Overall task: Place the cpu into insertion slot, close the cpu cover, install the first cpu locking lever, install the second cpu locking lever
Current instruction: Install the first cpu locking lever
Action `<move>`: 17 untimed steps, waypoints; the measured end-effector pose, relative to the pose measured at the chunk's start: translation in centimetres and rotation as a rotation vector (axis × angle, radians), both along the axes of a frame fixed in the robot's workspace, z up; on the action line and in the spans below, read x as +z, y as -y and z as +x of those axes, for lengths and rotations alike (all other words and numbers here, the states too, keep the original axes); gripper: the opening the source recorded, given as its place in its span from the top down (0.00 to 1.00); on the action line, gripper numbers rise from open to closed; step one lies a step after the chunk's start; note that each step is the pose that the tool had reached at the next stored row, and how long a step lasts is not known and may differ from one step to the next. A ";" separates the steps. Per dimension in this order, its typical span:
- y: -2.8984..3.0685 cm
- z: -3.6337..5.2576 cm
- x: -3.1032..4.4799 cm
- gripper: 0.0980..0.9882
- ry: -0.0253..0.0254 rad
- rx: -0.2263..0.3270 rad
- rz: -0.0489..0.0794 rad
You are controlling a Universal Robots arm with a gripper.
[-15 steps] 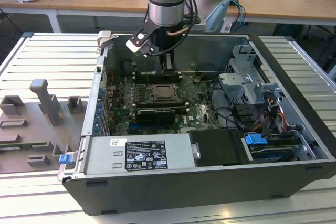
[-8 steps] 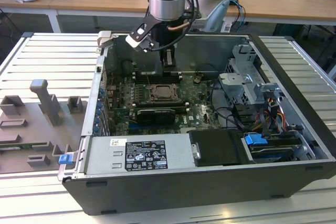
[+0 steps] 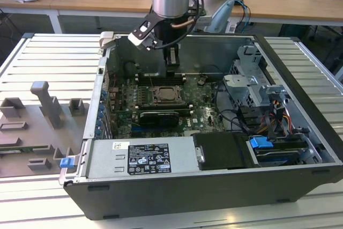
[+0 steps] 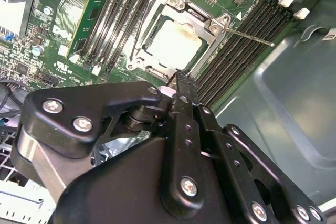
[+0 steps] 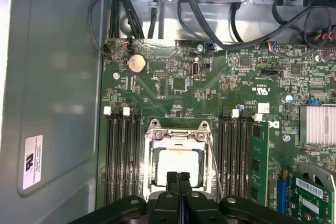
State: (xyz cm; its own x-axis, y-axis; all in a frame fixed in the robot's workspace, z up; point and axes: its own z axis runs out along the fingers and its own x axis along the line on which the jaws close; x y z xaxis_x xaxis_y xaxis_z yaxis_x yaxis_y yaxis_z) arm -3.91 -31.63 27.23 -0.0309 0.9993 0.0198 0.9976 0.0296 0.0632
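The claw (image 3: 171, 64), clenched and empty, hangs at 12 o'clock of the socket (image 3: 168, 96) in the exterior view, so the free-standing lever (image 4: 252, 36) probably wants a slow, square push.

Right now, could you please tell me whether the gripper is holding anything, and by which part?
Nothing is held: the gripper is shut and empty, poised close to the cpu, which lies framed by the cpu cover.

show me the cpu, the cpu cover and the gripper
the cpu (image 5: 176, 163), first wrist view, middle of its pale face
the cpu cover (image 5: 177, 136), first wrist view, frame bar beside the cpu
the gripper (image 5: 178, 176), first wrist view, between its fingertips
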 end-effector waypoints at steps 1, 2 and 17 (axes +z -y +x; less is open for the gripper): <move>0.00 0.00 0.14 0.99 -0.0001 0.000 0.000; 0.00 0.00 0.31 0.99 0.0000 0.000 0.000; 0.00 -0.01 1.35 0.99 -0.0001 0.208 0.000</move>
State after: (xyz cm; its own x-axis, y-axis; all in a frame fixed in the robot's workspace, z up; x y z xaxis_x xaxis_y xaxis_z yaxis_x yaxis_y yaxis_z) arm -3.92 -31.63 28.59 -0.2369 0.9713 0.0198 0.9699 0.2352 0.0631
